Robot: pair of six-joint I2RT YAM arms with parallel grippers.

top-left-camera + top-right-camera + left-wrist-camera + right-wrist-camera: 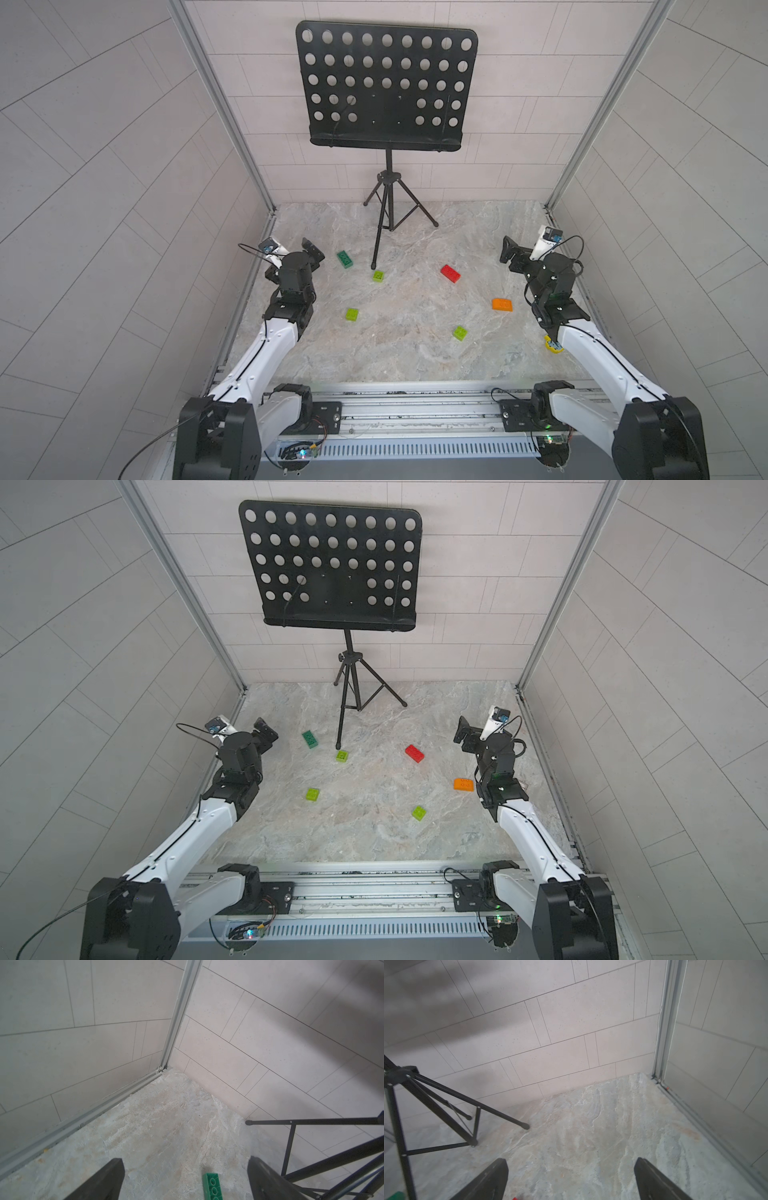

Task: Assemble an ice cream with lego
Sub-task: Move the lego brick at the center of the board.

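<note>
Partly cropped, the dark green lego lies near the spread left claw.

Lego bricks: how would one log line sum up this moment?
build: not started | small plastic lego bricks: six loose, none joined | left gripper: open, empty | right gripper: open, empty

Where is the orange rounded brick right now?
In both top views the orange brick lies loose on the table, on its right side beside the right arm. Its nearest neighbours are the red brick and a lime-green brick.
</note>
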